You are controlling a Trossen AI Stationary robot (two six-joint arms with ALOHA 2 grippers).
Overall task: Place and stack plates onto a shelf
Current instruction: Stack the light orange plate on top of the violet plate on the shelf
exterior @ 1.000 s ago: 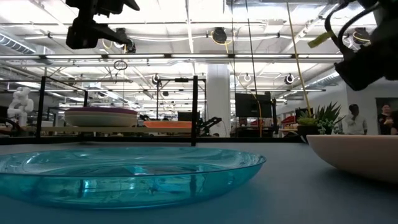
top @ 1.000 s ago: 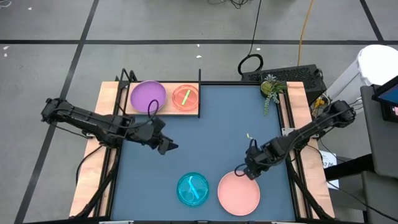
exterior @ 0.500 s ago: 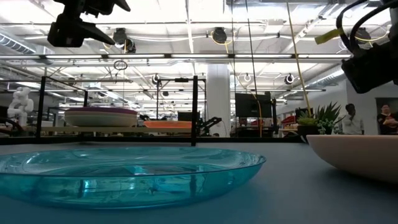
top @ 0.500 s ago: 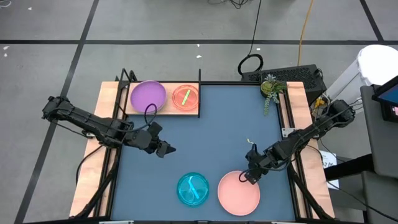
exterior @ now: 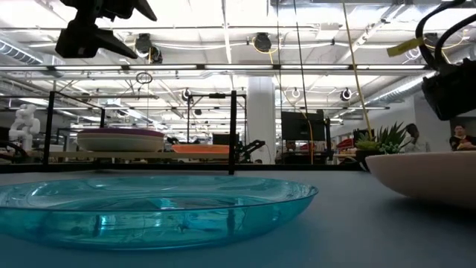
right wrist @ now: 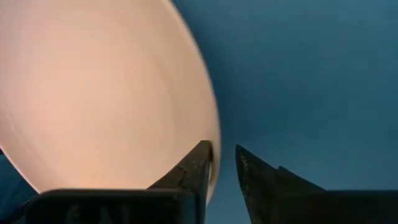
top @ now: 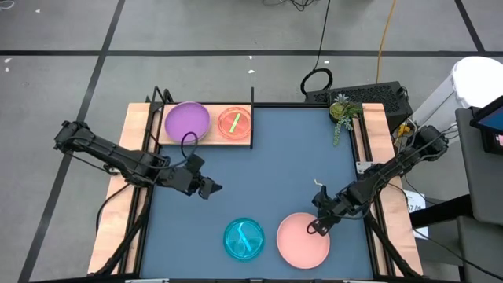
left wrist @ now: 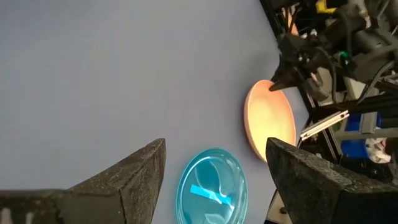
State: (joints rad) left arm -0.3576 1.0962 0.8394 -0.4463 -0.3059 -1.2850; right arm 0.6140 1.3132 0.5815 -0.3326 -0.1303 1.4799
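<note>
A salmon pink plate lies on the dark blue table near the front edge, right of a teal plate. My right gripper is down at the pink plate's far right rim and still closing on it. My left gripper hangs open and empty above the table's left middle; its two fingers stand wide apart in the left wrist view. On the wooden shelf at the far left sit a purple plate and an orange plate with a green stripe. My right gripper has the pink plate's far right rim between its two fingers, one finger over the plate's inner side and the other on the outer side. The fingers slant down from the table's far right. The rest of the plate lies on the table.
A small potted plant stands at the table's far right corner. Black uprights rise at the shelf's ends. Bare blue tabletop lies between the shelf and the two near plates. People show far behind in the low view.
My right gripper has gone down and toward the table's near edge onto the pink plate's far right rim. In the low view the plate's rim stands a little higher than before. My left gripper has shifted slightly toward the left edge.
</note>
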